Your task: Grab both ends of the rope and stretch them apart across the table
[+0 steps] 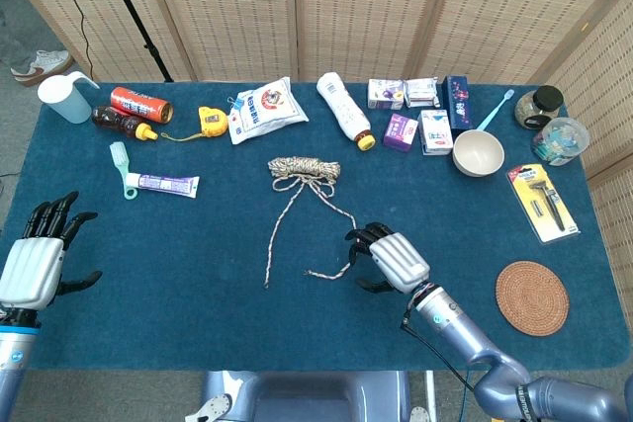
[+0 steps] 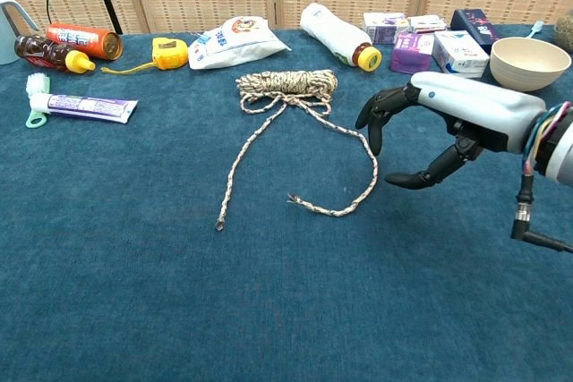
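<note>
A speckled rope [image 1: 305, 167] [image 2: 286, 85] lies coiled mid-table, with two loose tails running toward me. One tail ends at the left [image 2: 219, 224]; the other curls round to an end [image 2: 293, 198] near the middle. My right hand [image 1: 389, 257] [image 2: 439, 123] hovers open just right of the curled tail, fingers apart, holding nothing. My left hand [image 1: 38, 256] is open near the table's left front corner, far from the rope, and shows only in the head view.
Along the back stand a jug [image 1: 65, 98], bottles [image 1: 139, 104], a tape measure [image 1: 212, 121], a bag [image 1: 263, 109], boxes [image 1: 435, 130] and a bowl [image 1: 479, 153]. A toothpaste tube [image 1: 162, 183] lies left; a coaster [image 1: 532, 296] and razor pack [image 1: 543, 203] lie right.
</note>
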Robot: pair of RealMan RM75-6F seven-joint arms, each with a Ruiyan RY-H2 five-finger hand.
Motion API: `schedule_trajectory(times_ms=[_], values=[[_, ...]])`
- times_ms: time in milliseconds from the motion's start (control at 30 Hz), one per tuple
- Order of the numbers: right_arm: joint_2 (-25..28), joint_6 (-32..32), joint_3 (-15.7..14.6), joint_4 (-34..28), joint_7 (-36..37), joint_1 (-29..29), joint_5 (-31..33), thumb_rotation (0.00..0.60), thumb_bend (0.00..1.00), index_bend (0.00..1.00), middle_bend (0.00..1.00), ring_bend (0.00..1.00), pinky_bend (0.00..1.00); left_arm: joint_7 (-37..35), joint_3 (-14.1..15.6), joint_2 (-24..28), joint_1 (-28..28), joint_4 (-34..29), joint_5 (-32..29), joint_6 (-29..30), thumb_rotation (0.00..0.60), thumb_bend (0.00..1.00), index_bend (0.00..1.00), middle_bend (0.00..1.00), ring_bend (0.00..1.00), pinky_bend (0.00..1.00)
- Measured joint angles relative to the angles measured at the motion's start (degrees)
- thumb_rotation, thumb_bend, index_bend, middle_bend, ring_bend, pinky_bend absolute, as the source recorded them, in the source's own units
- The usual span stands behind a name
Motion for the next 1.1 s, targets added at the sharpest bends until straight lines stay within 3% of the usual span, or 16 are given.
schedule_trajectory(times_ms=[167,367,800,1100], values=[[-2.12,-1.11,-0.58,2.7,-0.28,1.12,0.22,0.6,0.32,0.5,0.27,0.25,0.14,-0.11,0.39,0.31,0.07,-0.4,-0.31,-0.32,0.6,0.1,0.23,0.04,0.01,0.0],[-5.7,-1.51,-1.4,7.69,-0.84,2.12,0.05,0.6,0.32,0.48,0.25,0.18,0.0,-0.27,0.83,0.98,0.52,-0.62,-1.29,-0.39,0.6,0.1,0.23,0.04,0.01,0.0],[-11.27,0.43,-1.38,14.48,0.07,3.21,0.8,0.6,0.32,0.47,0.14,0.01,0.0,-0.83,1.33,1.91,1.42,-0.67,-1.72,0.62,0.6,0.1,0.23,0.04,0.01,0.0],[-12.33,0.41,-1.65,15.73,-0.48,3.65,1.42,0.6,0.32,0.39,0.08,0.0,0.0,-0.99,1.54,2.63,1.98,-1.0,-1.57,1.45,0.6,0.1,0.23,0.04,0.01,0.0]])
